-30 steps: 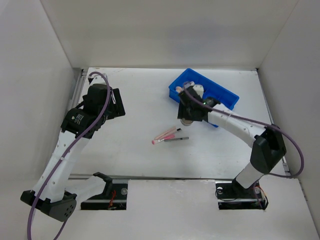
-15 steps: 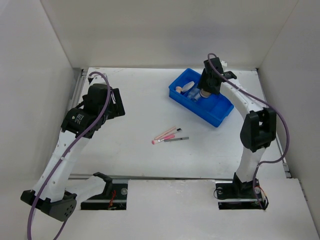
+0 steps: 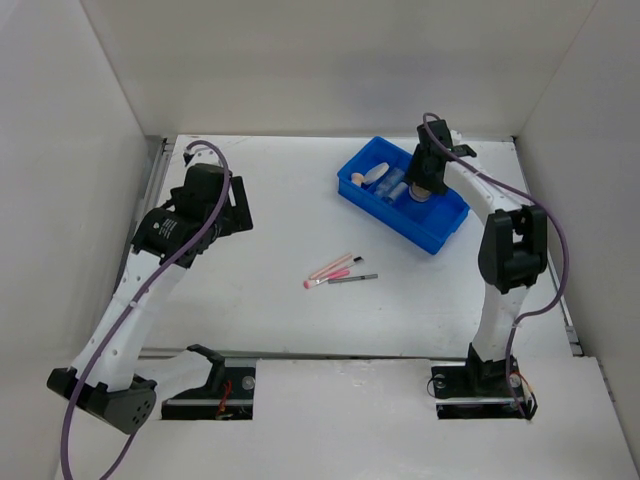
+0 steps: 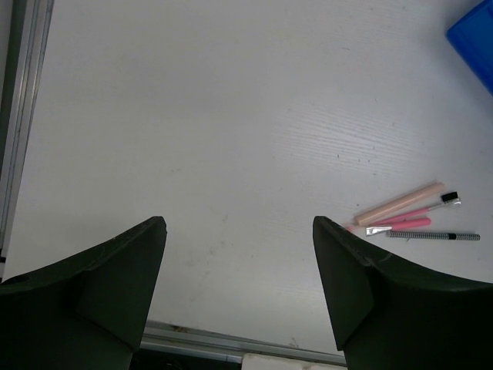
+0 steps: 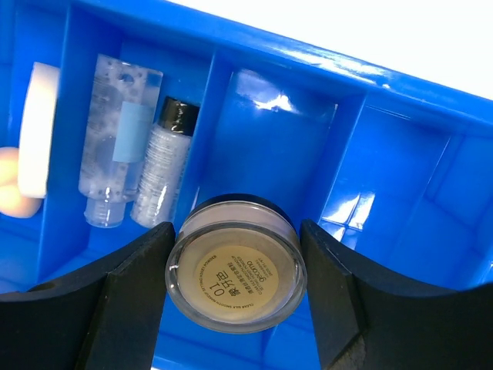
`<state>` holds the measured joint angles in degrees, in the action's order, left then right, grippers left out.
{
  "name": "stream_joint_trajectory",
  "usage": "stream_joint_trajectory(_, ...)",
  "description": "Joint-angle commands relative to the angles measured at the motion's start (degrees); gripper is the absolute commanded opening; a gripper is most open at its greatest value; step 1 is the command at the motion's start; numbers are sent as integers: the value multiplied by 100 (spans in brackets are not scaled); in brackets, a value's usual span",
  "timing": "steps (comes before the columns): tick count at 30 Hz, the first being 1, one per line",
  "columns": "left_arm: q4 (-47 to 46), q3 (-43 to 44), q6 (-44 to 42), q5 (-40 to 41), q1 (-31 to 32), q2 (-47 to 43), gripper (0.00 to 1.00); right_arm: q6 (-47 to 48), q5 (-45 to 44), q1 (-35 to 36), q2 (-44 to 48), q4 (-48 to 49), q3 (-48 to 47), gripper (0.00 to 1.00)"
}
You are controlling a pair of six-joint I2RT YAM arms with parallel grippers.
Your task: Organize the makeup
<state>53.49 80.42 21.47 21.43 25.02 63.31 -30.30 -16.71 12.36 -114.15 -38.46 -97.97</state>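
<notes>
My right gripper (image 5: 235, 231) is shut on the small round compact (image 5: 236, 272), with a finger on each side of it. It hangs low over an empty compartment of the blue bin (image 5: 400, 116). In the compartment to its left lie two clear vials (image 5: 119, 146), and the round puff (image 5: 35, 139) sits at the bin's far left end. On the table lie a beige stick (image 4: 399, 203), a pink stick (image 4: 404, 223) and a thin dark pencil (image 4: 435, 235), close together. My left gripper (image 4: 239, 222) hovers open to their left, holding nothing.
The blue bin (image 3: 425, 240) stands slanted at the back right of the white table. White walls close in the left, back and right. A metal rail (image 4: 19, 116) runs along the table's left edge.
My right arm carried the compact from the bin's near-left side up and over the bin, then lowered it slightly. My left arm shifted a little to the right.
</notes>
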Motion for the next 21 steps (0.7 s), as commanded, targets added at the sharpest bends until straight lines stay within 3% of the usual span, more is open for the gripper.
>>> stream_joint_trajectory(1, 38, 255, -64, 63, -5, 32, 74, 121, 27, -6, -64, 304, 15, 35)
stream_joint_trajectory(17, 91, 421, -64, 10, -5, 85, 74, 227, -148, -6, -292, 304, -90, 42)
stream_joint_trajectory(20, 143, 422, -64, 10, -5, 85, 74, 227, -148, -6, -345, 304, -90, 46)
stream_joint_trajectory(21, 144, 422, -64, 10, -5, 85, 74, 227, -201, -6, -397, 304, -143, 52)
